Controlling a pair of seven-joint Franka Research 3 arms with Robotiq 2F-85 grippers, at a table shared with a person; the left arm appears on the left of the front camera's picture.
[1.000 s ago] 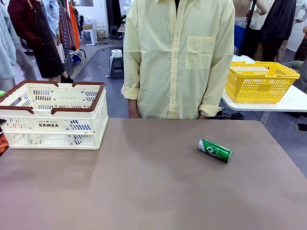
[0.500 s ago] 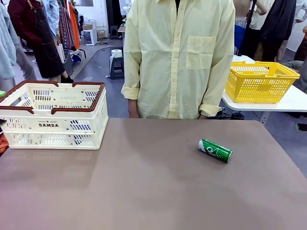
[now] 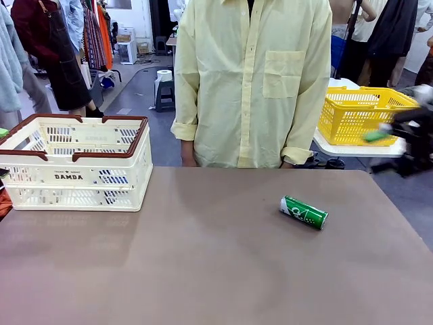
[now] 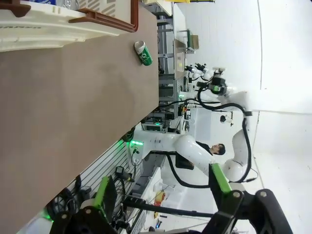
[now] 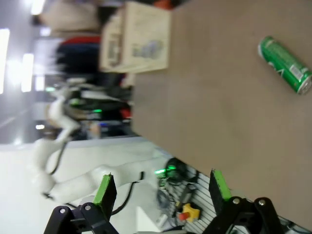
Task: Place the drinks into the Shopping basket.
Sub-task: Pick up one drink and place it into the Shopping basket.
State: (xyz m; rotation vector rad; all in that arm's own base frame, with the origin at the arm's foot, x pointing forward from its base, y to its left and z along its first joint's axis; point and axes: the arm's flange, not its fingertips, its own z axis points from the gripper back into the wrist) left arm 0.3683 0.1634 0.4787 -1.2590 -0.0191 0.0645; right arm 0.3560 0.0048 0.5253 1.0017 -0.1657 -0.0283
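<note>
One green can (image 3: 304,212) with white lettering lies on its side on the brown table, right of centre. It also appears in the left wrist view (image 4: 143,52) and the right wrist view (image 5: 285,65). The Shopping basket (image 3: 74,177), cream-white with dark red-brown handles and "DAMDA" on its side, stands at the far left. Something blue shows through its slots. My right gripper (image 3: 380,138) is a blur in the air at the right edge, above and beyond the can. Its fingers (image 5: 161,187) are open and hold nothing. My left gripper (image 4: 163,187) is open too, far from the can.
A person in a pale yellow shirt (image 3: 250,81) stands at the table's far edge. A yellow basket (image 3: 358,115) sits on a white table behind at the right. The brown tabletop (image 3: 203,257) is bare between basket and can.
My right gripper has come into the front view at the right edge, blurred by motion. Can, basket and person have not moved.
</note>
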